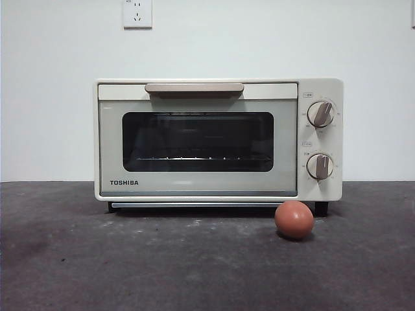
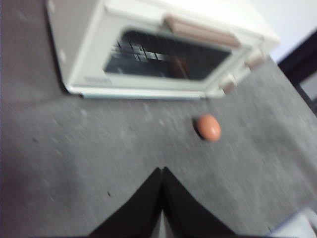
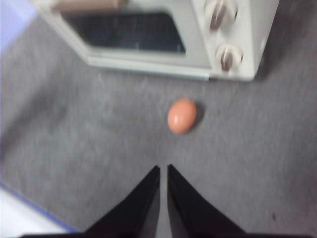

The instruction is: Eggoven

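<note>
A cream TOSHIBA toaster oven (image 1: pixel 217 139) stands at the back of the grey table, its door closed under the beige handle (image 1: pixel 194 88), with two knobs (image 1: pixel 320 114) on its right side. A reddish-brown egg (image 1: pixel 294 219) lies on the table in front of the oven's right end, below the lower knob. My left gripper (image 2: pixel 162 171) is shut and hovers above the table, well short of the egg (image 2: pixel 210 127) and the oven (image 2: pixel 148 49). Above the table my right gripper (image 3: pixel 163 168) is shut too, a short way before the egg (image 3: pixel 182 115). Neither arm shows in the front view.
The dark grey table mat (image 1: pixel 130 265) spreads out in front of the oven. A white wall with a socket (image 1: pixel 137 13) rises behind. A dark frame (image 2: pixel 302 64) stands beyond the oven's knob side in the left wrist view.
</note>
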